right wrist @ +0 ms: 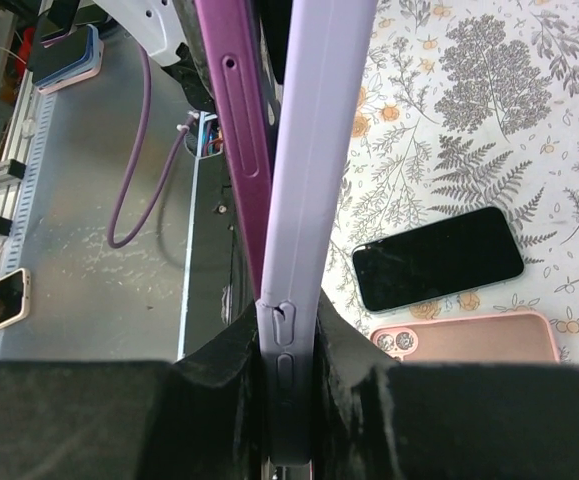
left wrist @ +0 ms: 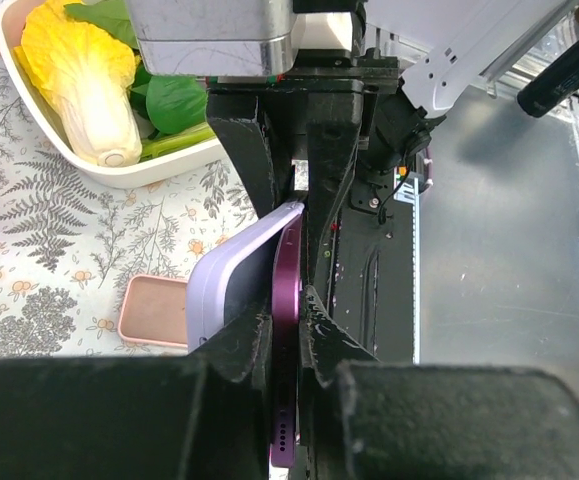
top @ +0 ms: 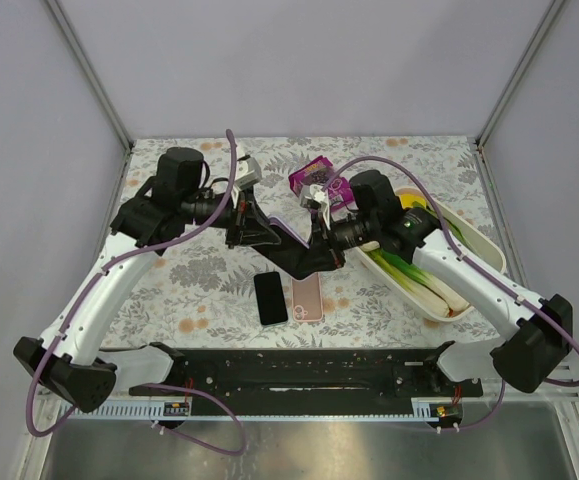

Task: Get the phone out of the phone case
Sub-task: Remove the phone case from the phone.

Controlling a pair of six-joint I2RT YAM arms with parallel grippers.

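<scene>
A dark purple phone is partly peeled out of a lavender phone case, both held in the air on edge between the two arms. My left gripper is shut on the phone's edge, its bottom end with speaker holes toward the camera. My right gripper is shut on the phone case at its side buttons. The phone angles away from the case to the left. From above, both grippers meet over the table's middle and hide only part of the phone and case.
A black phone and a pink case lie on the floral cloth just below the grippers. A white tray of cabbage and greens sits at the right. A purple packet lies behind. The black base rail runs along the near edge.
</scene>
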